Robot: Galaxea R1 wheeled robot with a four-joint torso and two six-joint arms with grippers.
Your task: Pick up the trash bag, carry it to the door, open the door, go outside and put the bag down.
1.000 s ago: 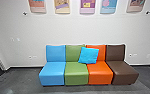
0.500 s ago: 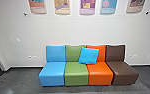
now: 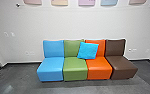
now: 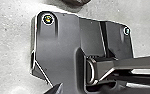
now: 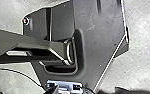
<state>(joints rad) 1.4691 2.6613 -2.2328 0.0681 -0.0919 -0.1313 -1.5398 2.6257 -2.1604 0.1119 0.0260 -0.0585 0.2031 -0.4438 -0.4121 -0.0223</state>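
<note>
Along a pale wall (image 3: pixel 73 23), a blue cushion (image 3: pixel 88 50) is resting on a multicoloured sofa (image 3: pixel 52 68), both jaws' opening and hold unclear.

Room to pass lies over the near floor (image 3: pixel 73 87), blue left seat (image 3: pixel 51 65) and brown right seat (image 3: pixel 122 63), with the green and orange seats in the way between them and the wall (image 3: pixel 73 23) blocking the far side.

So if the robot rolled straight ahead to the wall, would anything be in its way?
Yes, the row of coloured seats would probably block it. They stand in front of the wall, with a blue pillow leaning near the middle.
</note>
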